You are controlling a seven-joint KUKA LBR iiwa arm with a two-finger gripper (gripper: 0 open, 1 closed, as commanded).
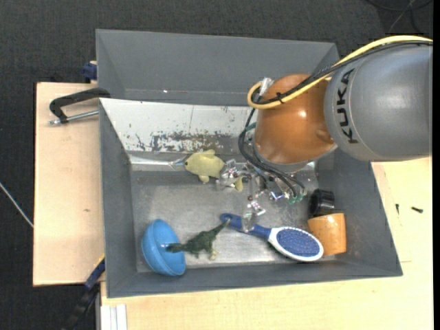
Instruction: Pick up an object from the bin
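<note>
While the claw (256, 205) hangs just over the blue handle end of the hairbrush (297, 243) near the front wall of the bin (117, 205), I can't tell if it's apart or together. It looks light, stiff, slick plastic, so I'd pinch the narrow handle.

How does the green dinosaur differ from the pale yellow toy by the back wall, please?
The green dinosaur is dark, slim and long-tailed; the pale yellow toy is light and rounded. The dinosaur lies at the front, against a blue bowl; the yellow toy lies by the back wall. Both are small toys.
</note>
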